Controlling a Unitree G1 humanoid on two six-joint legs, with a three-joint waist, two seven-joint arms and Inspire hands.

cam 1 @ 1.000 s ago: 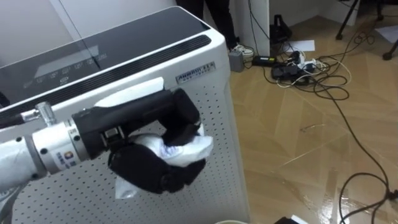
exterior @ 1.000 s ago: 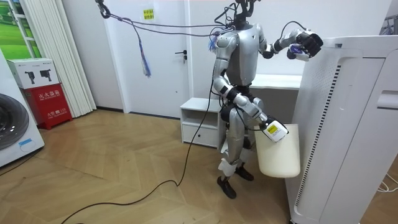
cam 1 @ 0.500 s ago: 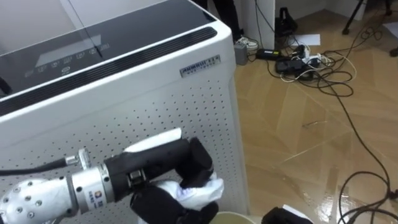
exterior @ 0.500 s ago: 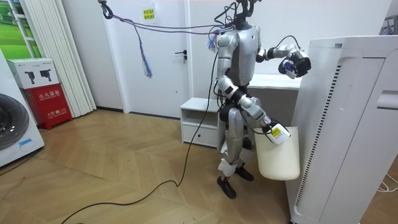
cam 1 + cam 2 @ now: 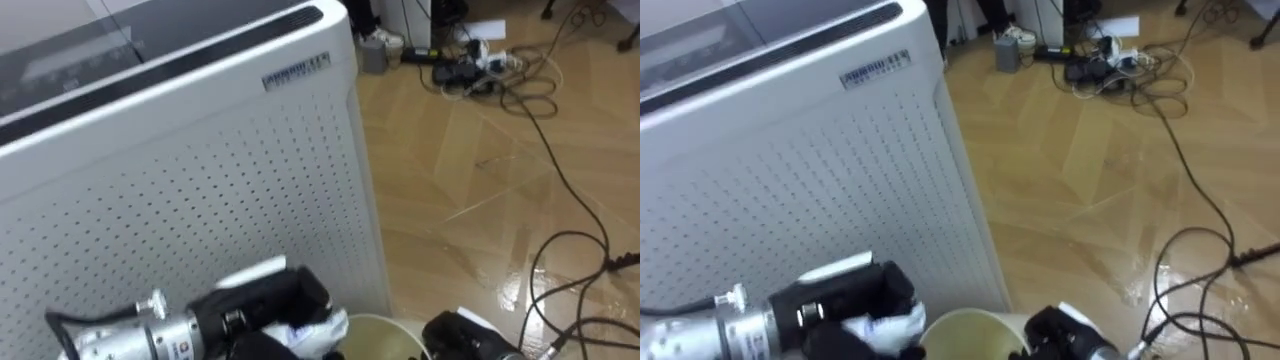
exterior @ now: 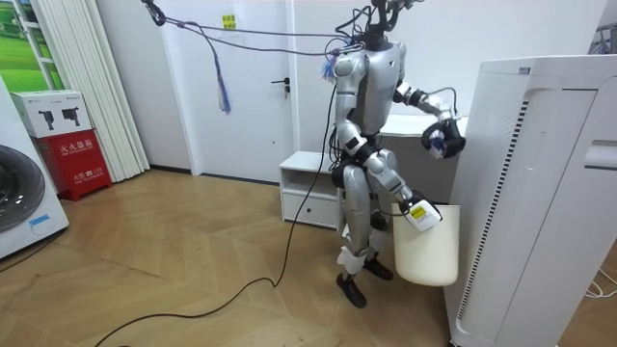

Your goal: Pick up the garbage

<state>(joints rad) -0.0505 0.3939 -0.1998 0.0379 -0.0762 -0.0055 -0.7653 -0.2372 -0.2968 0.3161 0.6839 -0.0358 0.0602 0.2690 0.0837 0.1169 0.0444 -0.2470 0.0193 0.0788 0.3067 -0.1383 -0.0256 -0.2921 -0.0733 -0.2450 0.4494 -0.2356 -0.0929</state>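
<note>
left hand (image 5: 262, 305): low in the eye views, in front of the perforated face of the white appliance (image 5: 200, 190); dark fingers curled round the garbage (image 5: 318, 328)
garbage: crumpled white wad, gripped in the left hand, right at the left rim of the bin (image 5: 388, 324) and a little above it
bin: cream, round mouth open upward; in the room view clear of the floor (image 5: 470, 200), just beside the appliance's front edge
right hand (image 5: 468, 338): dark, at the bin's right rim; fingers nearly closed, gripping the rim
stance: upright on both feet close to the tall appliance, left arm bent down toward the bin, right arm low at the bin's rim
cables (image 5: 485, 72): tangled on the wooden floor, well apart from the bin
cabinet (image 6: 310, 185): low, white, beside the legs on the room view's left
</note>
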